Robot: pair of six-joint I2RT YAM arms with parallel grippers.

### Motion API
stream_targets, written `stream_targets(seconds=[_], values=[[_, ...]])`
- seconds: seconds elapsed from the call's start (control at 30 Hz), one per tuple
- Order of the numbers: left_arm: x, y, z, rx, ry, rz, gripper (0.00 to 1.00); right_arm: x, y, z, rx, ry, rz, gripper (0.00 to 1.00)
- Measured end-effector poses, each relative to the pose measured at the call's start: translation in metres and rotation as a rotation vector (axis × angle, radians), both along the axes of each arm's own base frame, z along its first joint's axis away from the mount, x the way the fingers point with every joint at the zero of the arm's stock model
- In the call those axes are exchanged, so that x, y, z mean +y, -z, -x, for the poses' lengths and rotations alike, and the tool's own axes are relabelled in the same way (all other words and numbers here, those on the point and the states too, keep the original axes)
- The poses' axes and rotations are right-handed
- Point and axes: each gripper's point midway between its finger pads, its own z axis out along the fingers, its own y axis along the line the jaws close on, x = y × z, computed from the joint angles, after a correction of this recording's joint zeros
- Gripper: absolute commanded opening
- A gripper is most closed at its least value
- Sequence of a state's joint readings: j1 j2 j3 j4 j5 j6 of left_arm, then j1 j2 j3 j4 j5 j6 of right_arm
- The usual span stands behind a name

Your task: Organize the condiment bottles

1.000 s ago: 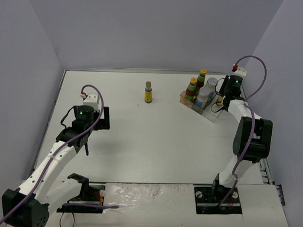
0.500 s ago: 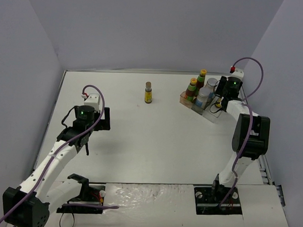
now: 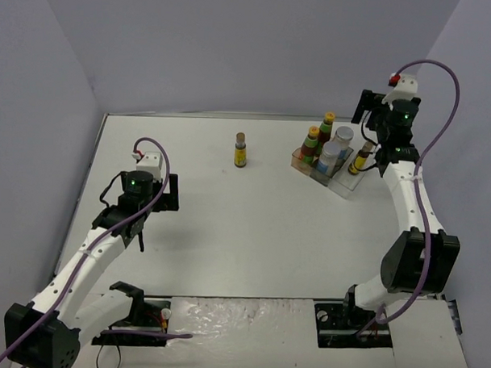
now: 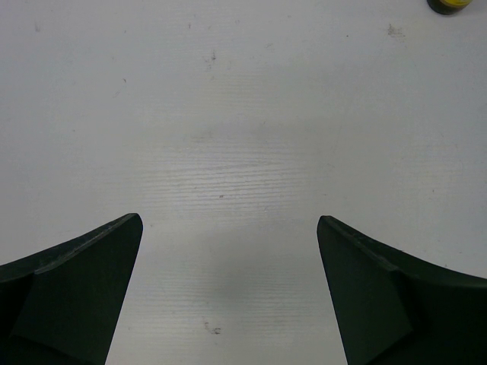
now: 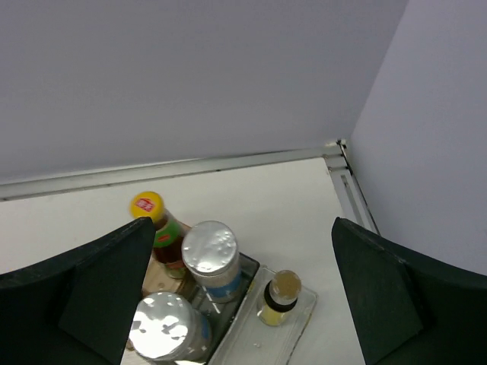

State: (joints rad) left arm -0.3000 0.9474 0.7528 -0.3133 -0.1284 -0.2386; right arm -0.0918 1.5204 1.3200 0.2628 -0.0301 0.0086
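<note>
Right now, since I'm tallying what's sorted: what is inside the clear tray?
The clear tray holds two red bottles, two white jars and one slim brown bottle. The tray floor beneath them is partly covered.

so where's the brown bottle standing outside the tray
Top view: the brown bottle stands upright, far middle of the table, left of the tray.

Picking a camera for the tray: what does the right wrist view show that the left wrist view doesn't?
Right wrist only: the clear tray with two silver-lidded jars, a yellow-capped red bottle and a slim brown bottle. Left wrist only: a sliver of a yellow-labelled bottle at the top edge. Both: white table; left gripper and right gripper open, empty.
</note>
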Motion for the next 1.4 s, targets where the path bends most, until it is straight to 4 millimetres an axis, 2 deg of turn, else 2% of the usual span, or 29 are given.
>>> stream_targets(seconds=[0.07,0.17,0.27,0.4,0.57,0.7,0.8,0.9,1.0,1.17,1.4], values=[[0.000,0.000,0.000,0.000,0.000,0.000,0.97,0.024,-0.032,0.004,-0.053,-0.069,0.019,1.00],[0.000,0.000,0.000,0.000,0.000,0.000,0.97,0.077,-0.059,0.008,-0.095,-0.216,0.036,1.00],[0.000,0.000,0.000,0.000,0.000,0.000,0.97,0.138,-0.060,0.011,-0.079,-0.378,0.029,1.00],[0.000,0.000,0.000,0.000,0.000,0.000,0.97,0.208,-0.034,0.005,-0.016,-0.541,0.029,1.00],[0.000,0.000,0.000,-0.001,0.000,0.000,0.97,0.285,0.026,-0.006,0.106,-0.700,0.036,1.00],[0.001,-0.001,0.000,-0.002,-0.002,-0.001,0.97,0.330,0.083,-0.015,0.202,-0.794,0.044,0.99],[0.002,-0.002,0.000,-0.007,-0.008,-0.005,0.97,0.352,0.120,-0.027,0.244,-0.832,0.054,0.96],[0.003,-0.004,0.000,-0.014,-0.011,-0.005,0.97,0.366,0.157,-0.030,0.297,-0.857,0.056,0.94],[0.004,-0.005,0.000,-0.019,-0.015,-0.008,0.97,0.374,0.178,-0.031,0.325,-0.873,0.056,0.88],[0.005,-0.005,0.001,-0.019,-0.020,-0.012,0.97,0.381,0.191,-0.035,0.327,-0.882,0.054,0.72],[0.005,-0.005,0.001,-0.019,-0.020,-0.013,0.97,0.385,0.184,-0.041,0.282,-0.881,0.049,0.49]])
